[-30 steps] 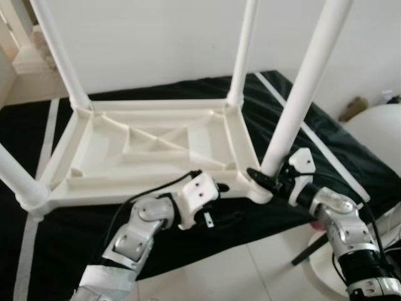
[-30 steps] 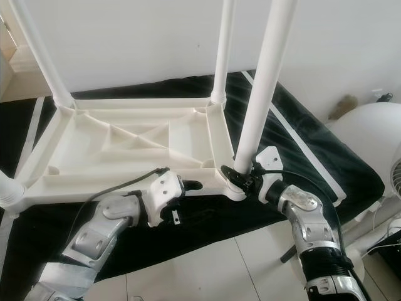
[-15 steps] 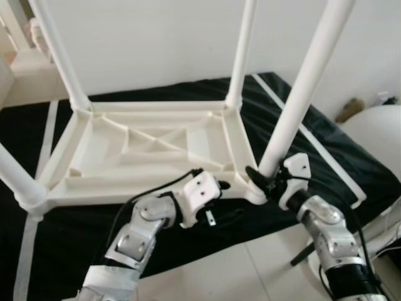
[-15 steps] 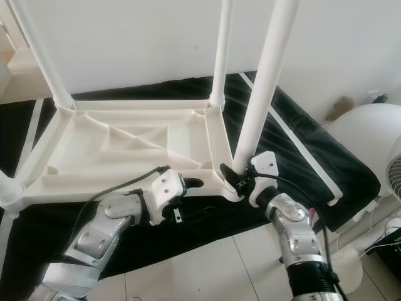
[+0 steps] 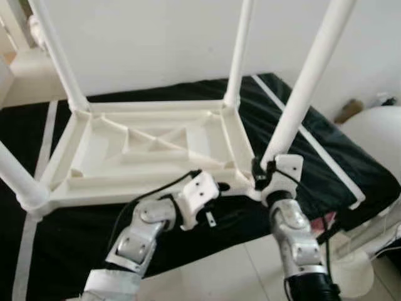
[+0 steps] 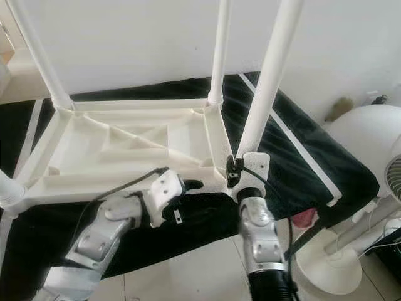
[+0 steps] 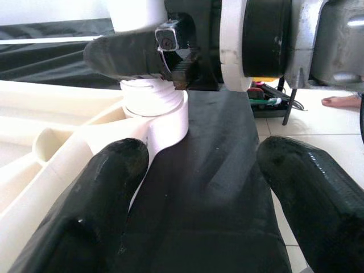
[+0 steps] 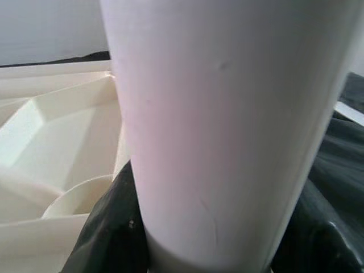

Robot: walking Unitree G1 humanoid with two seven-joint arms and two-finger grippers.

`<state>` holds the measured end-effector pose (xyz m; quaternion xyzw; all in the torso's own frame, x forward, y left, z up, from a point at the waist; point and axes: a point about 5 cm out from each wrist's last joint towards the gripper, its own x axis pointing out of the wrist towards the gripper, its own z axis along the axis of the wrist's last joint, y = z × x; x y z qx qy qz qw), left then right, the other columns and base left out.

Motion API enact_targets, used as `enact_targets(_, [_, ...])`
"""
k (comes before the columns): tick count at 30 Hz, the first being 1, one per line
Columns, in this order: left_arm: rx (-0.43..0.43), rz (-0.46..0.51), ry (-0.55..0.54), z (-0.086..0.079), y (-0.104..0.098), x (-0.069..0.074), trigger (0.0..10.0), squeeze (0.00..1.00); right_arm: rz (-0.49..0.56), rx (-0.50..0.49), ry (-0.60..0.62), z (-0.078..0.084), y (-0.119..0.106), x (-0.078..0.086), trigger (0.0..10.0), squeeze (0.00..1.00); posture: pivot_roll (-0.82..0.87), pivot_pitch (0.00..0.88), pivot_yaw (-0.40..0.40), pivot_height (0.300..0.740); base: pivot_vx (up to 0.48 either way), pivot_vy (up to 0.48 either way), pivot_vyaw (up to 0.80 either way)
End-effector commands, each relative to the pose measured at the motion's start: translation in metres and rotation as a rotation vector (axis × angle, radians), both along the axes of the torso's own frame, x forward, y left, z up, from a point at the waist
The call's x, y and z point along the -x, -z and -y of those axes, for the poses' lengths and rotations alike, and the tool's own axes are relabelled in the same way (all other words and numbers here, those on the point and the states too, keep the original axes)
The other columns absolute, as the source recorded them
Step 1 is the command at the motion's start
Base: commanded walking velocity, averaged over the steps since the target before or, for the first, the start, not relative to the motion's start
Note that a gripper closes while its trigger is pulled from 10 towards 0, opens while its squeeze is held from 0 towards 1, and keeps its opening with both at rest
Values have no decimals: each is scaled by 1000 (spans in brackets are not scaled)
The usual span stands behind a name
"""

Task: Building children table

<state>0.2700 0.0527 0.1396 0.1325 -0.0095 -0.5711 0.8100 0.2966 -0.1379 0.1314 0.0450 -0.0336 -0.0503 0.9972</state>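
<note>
One white children table (image 5: 150, 147) lies upside down on a black cloth (image 5: 326, 144) over tiled floor (image 6: 188, 276), white wall behind. Right gripper (image 5: 263, 172) fingers clamp the near right leg (image 5: 301, 94) at its base. Left gripper (image 7: 199, 187) fingers spread wide beside the table's near edge.

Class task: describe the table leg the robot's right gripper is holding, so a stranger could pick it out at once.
An upturned white table lies on a black sheet, four legs pointing up. The gripped leg stands at the near corner on the robot's right. Alone among them, it has the right gripper clamped at its base.
</note>
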Motion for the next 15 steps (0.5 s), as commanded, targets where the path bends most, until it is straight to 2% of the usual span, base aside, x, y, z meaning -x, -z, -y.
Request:
enact_targets(1, [14, 40, -95, -3, -3, -4, 10000, 0, -35, -44, 49, 1, 9, 4, 10000, 0, -80, 0, -3, 740, 0, 0, 0])
enact_targets(6, [-3, 56, -89, -1, -3, -5, 10000, 0, -17, -43, 30, -1, 2, 3, 10000, 0, -88, 0, 5, 740, 0, 0, 0])
enact_targets(11, [-13, 126, -96, 1, -5, -8, 10000, 0, 14, -61, 10, -2, -1, 4, 10000, 0, -98, 0, 13, 740, 0, 0, 0])
enact_targets(15, [4, 120, -91, 3, -6, -8, 10000, 0, 21, -52, -23, -5, -2, 6, 10000, 0, -104, 0, 18, 740, 0, 0, 0])
